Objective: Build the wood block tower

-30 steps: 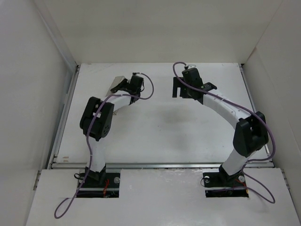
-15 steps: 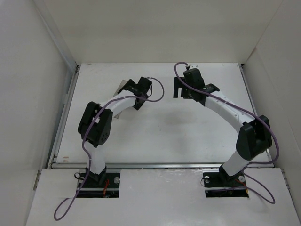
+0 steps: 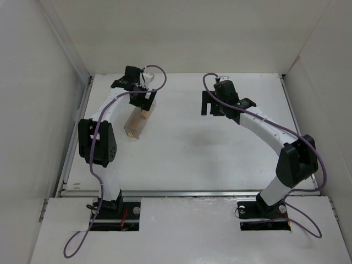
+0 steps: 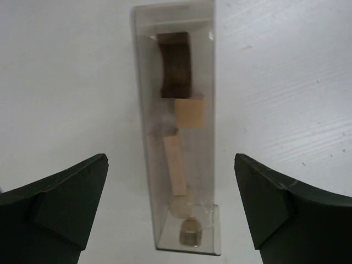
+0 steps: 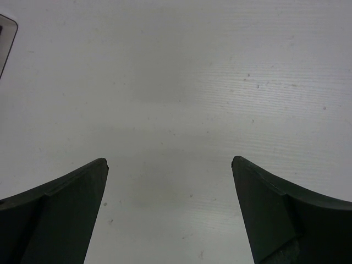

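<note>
Moved: left arm (image 3: pixel 110 110), shifted a little; left gripper (image 4: pixel 170 159), formerly pressed shut, now spread wide. Wood block tower pieces (image 4: pixel 177 66): inside clear box (image 4: pixel 144 110), lying between the left fingertips, touching neither. Right gripper (image 5: pixel 169 163): spread.

A: Surface?
B: White table (image 3: pixel 220 148), flat, faint scuffs
A: Anything on it?
B: One clear plastic box (image 3: pixel 137 122), lying on its long side, far-left part, set at a slant to the table edges
</note>
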### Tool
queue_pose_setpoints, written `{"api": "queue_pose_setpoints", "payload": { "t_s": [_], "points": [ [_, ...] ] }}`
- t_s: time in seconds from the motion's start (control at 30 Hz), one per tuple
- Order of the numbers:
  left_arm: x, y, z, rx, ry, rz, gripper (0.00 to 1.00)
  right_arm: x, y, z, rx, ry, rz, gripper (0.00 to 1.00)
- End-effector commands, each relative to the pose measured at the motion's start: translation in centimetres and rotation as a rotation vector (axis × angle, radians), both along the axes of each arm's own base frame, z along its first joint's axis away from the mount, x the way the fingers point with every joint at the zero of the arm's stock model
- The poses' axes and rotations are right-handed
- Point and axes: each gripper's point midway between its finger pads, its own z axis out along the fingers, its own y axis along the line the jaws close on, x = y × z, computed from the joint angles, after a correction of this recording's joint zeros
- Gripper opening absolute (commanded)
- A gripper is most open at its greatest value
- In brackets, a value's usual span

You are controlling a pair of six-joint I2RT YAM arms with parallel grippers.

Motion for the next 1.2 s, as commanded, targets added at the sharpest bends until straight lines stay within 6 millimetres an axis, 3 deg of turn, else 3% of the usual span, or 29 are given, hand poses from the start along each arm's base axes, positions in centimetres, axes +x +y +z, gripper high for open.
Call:
{"api": "queue_pose_setpoints", "payload": {
  "t_s": [0.0,0.17,0.27,0.3,0.37,0.4,0.53,0.7,0.77,0.83,0.93,1.0,1.17],
  "points": [
    [-1.5,-3.0,-2.0,-0.077,0.107,-0.108,0.99,-0.3,1.0,1.2,0.029,-0.03,0.044,1.0],
    [-0.4,-0.3,-4.4,-0.049,0.151,-0.017,0.99,-0.3,1.0,1.2,0.022,-0.031,0.05,1.0],
    [-0.4,0.1,-5.0,-0.029,0.161,-0.005,0.9,-0.5,0.9,0.8,0.018,-0.023,0.05,1.0],
    [-0.4,0.1,-5.0,-0.034,0.162,0.002,0.76,-0.5,0.9,0.8,0.018,-0.023,0.05,1.0],
    [-0.4,-0.1,-4.6,-0.048,0.156,0.005,0.59,-0.5,0.7,1.2,0.016,-0.034,0.042,1.0],
    [-0.5,-0.5,-4.5,-0.049,0.144,-0.005,0.38,-0.5,0.7,1.2,0.016,-0.034,0.042,1.0],
    [-0.4,-1.4,-2.2,0.013,0.056,-0.007,0.0,-0.4,0.6,1.3,0.011,-0.037,0.035,1.0],
    [0.7,-1.5,0.7,0.265,-0.129,0.095,0.0,-0.3,0.4,1.3,0.005,-0.04,0.028,1.0],
    [1.5,-1.0,3.3,0.458,-0.287,0.172,0.0,-0.4,0.2,1.1,0.0,-0.034,0.012,1.0],
    [0.8,-0.2,5.2,0.611,-0.38,0.244,0.0,-0.4,0.1,1.2,-0.009,-0.041,-0.006,1.0],
    [0.9,0.3,7.1,0.716,-0.486,0.273,0.0,-0.5,-1.1,1.4,-0.027,-0.047,-0.076,1.0],
    [0.8,-0.4,7.8,0.773,-0.541,0.271,0.0,-0.6,-2.4,1.2,-0.057,-0.042,-0.153,1.0],
    [-0.3,-1.2,5.3,0.854,-0.526,0.225,0.0,-0.9,-3.7,0.8,-0.097,-0.029,-0.216,1.0]
  ]
}}
